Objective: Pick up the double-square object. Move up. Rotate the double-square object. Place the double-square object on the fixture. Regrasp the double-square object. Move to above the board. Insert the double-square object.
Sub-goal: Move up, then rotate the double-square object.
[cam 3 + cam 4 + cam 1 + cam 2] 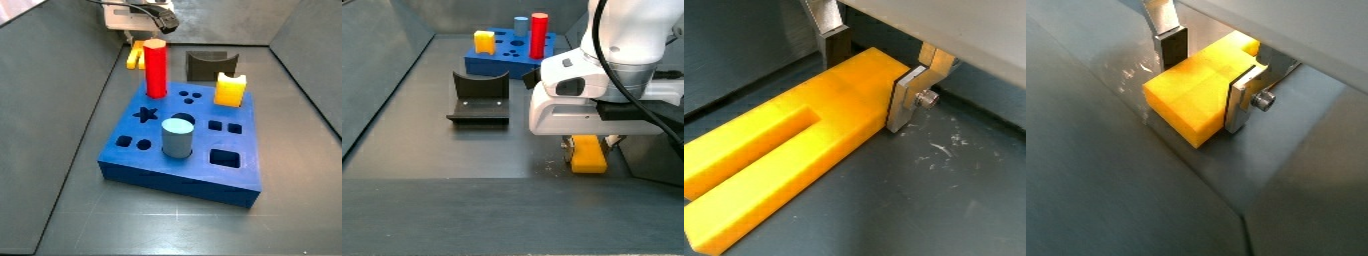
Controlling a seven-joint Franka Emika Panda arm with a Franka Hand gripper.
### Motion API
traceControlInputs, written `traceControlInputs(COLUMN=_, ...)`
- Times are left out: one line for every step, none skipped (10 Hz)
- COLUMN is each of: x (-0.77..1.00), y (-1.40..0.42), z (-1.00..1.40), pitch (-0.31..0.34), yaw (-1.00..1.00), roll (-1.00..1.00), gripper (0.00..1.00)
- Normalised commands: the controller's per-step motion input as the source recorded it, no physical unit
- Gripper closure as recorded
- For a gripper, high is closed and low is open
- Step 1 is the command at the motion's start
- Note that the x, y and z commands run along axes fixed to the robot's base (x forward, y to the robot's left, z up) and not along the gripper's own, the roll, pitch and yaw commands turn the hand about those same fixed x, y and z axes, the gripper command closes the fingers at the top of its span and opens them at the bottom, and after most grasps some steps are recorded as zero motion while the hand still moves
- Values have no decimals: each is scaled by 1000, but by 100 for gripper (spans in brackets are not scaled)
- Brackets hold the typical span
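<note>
Flat — double-square object in gripper

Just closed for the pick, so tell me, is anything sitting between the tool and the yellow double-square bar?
Nothing visible does. The tool is down at the floor with its fingers on either side of the double-square object, at its solid end. In both wrist views only the bar lies between the pads; they are pressed against it.

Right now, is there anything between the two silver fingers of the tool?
Yes. In both wrist views the solid end of the double-square object sits between the tool's silver fingers, lying flat on the grey floor.
</note>
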Motion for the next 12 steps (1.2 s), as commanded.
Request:
traceControlInputs(x=0, y=0, z=833, pitch=0, yaw=0, roll=0, gripper=100)
traceControlInputs(x=19, y=-38, z=839, pitch=-7, yaw=30, roll=-6, gripper=100)
traceControlInputs(x=-14, y=-53, z=739, pitch=14, yaw=35, roll=-10, gripper=100)
traceControlInputs(x=-19, y=-37, z=618, pitch=23, yaw=32, roll=-3, gripper=100)
traceControlInputs(x=-15, y=-20, z=438, pitch=38, yaw=24, roll=6, gripper=100)
traceControlInputs(x=-17, y=-8, z=240, pitch=49, yaw=17, roll=17, gripper=100)
traceControlInputs(x=103, y=-1000, z=0, pitch=0, yaw=0, roll=0, gripper=100)
traceControlInputs(x=112, y=-1000, z=-48, pitch=-6, yaw=4, roll=14, gripper=100)
traceControlInputs(x=86, y=-1000, z=-41, pitch=-7, yaw=13, roll=37, gripper=100)
traceControlInputs(x=60, y=-1000, z=-19, pitch=-17, yaw=16, roll=73, gripper=100)
traceControlInputs(x=43, y=-895, z=-8, pitch=-21, yaw=20, roll=90, gripper=100)
traceControlInputs(x=9, y=-635, z=5, pitch=-26, yaw=20, roll=120, gripper=100)
